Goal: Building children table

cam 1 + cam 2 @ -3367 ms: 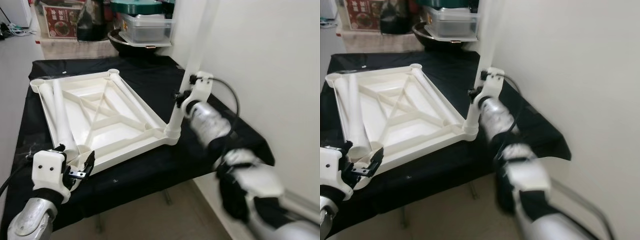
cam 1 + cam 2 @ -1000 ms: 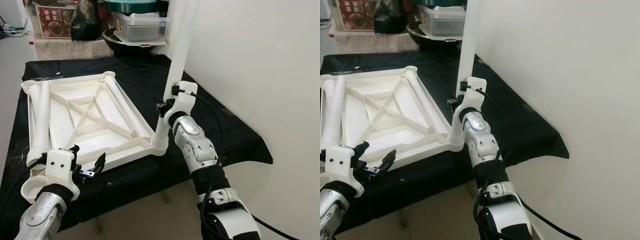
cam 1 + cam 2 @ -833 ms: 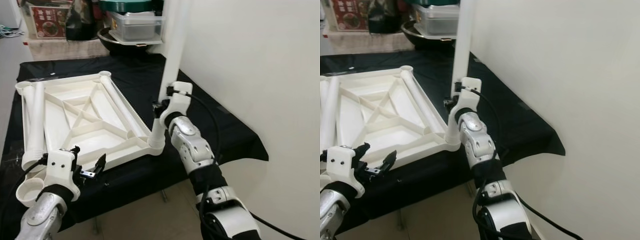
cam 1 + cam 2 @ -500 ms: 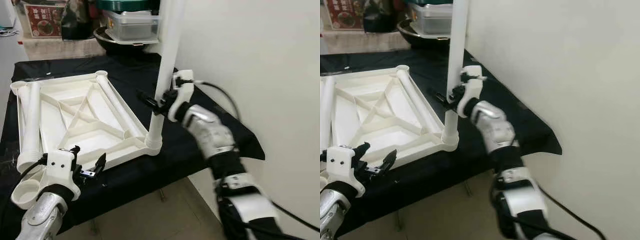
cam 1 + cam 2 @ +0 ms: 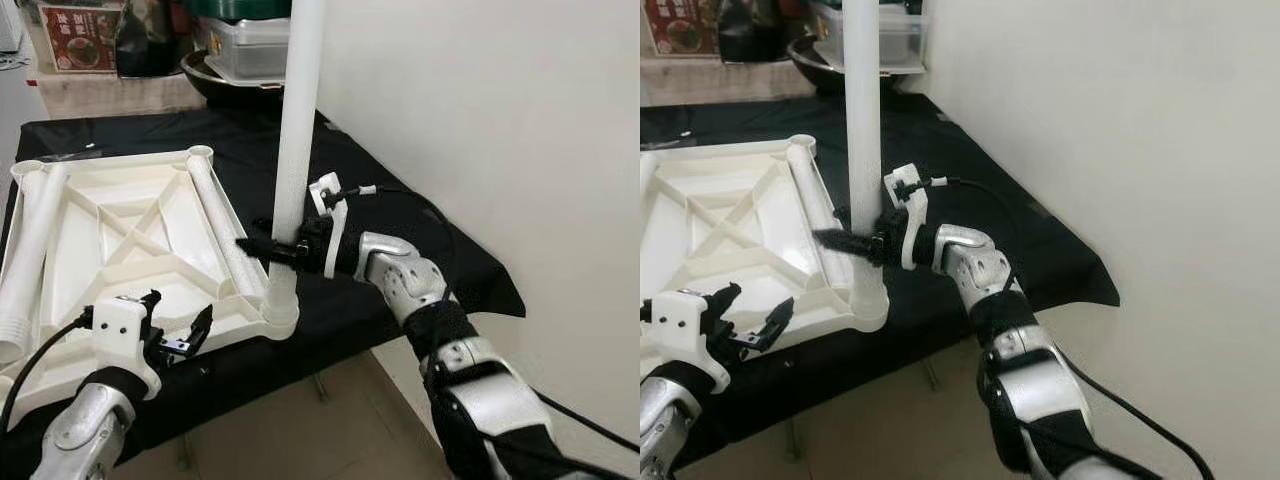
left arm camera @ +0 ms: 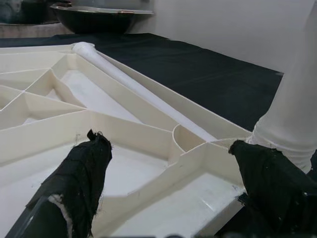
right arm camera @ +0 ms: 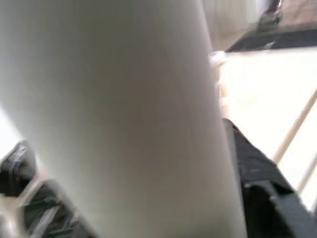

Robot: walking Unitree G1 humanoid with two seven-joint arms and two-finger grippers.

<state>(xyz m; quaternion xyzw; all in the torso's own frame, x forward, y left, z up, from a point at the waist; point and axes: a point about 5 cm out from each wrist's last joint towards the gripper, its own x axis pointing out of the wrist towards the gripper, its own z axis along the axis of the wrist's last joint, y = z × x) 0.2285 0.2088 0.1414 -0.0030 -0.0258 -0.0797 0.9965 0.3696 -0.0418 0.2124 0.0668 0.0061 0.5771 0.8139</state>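
Since half a second ago the right gripper (image 5: 268,248) has turned a good way round at about the same height, and it now reaches in level from the wall side. The whole view has also slid, which is the camera's doing.

Nearest, at the front edge of the black-draped table (image 5: 440,235), the left gripper (image 5: 172,327) hovers with its two black fingers (image 6: 81,171) spread apart and nothing between them. In the left wrist view they frame the near right corner of the upturned white tabletop (image 5: 120,235), one finger over the ribbed inside and the other just beside the corner socket.

In that corner socket stands the upright leg (image 5: 297,130), a white tube rising out of the top of the view. The right gripper has its fingers closed around it low down, just above the socket, one finger tip poking out past the tube toward the tabletop's middle.

The tabletop lies underside up, ribs crossing in an X. A loose leg (image 5: 225,225) lies along its right rim, and another leg (image 5: 35,245) lies along its left rim.

Beyond the table's far edge sit a dark bowl (image 5: 215,75), a clear lidded container (image 5: 250,50) and a red printed box (image 5: 75,22).
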